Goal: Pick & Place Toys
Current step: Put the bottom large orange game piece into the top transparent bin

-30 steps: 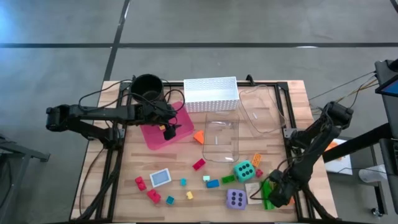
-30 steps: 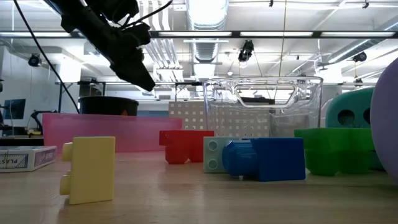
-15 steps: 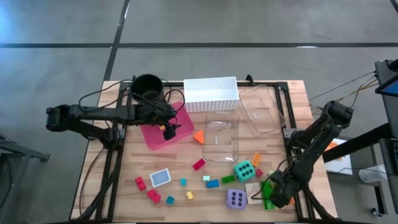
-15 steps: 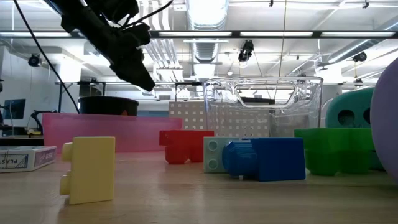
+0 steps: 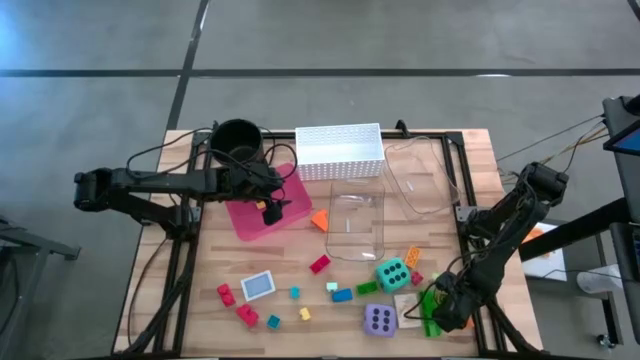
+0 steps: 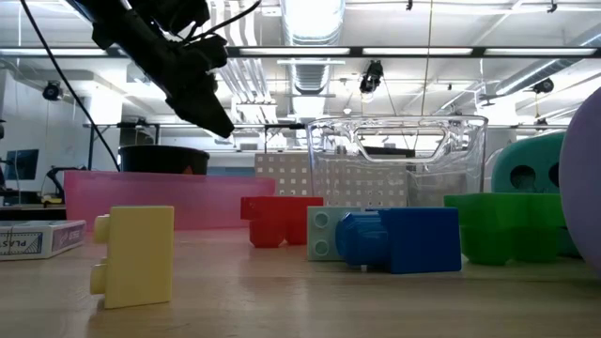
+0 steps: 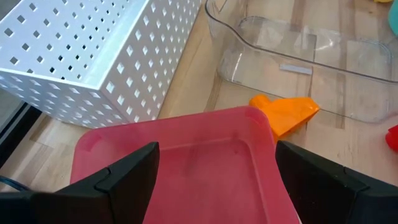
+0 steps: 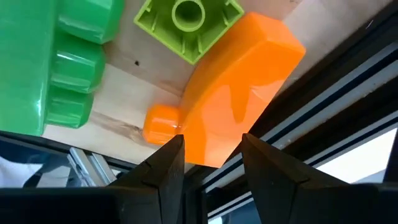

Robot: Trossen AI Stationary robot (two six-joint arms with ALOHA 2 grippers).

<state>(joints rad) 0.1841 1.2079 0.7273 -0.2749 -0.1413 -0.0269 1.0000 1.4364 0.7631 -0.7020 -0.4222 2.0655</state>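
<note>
**Left gripper over pink tray, right gripper at the table's corner**

The left gripper (image 5: 273, 211) hangs above the pink tray (image 5: 250, 222) left of centre, fingers spread wide and empty. The right gripper (image 8: 211, 163), at the lower right of the high view, has its fingers partly apart around the edge of an orange curved brick (image 8: 233, 93). The teal die (image 5: 391, 272), purple die (image 5: 379, 319) and small bricks lie scattered lower centre.

A lab: ceiling light strips (image 6: 310, 23), exposed ducts, concrete floor (image 5: 320, 50).
</note>
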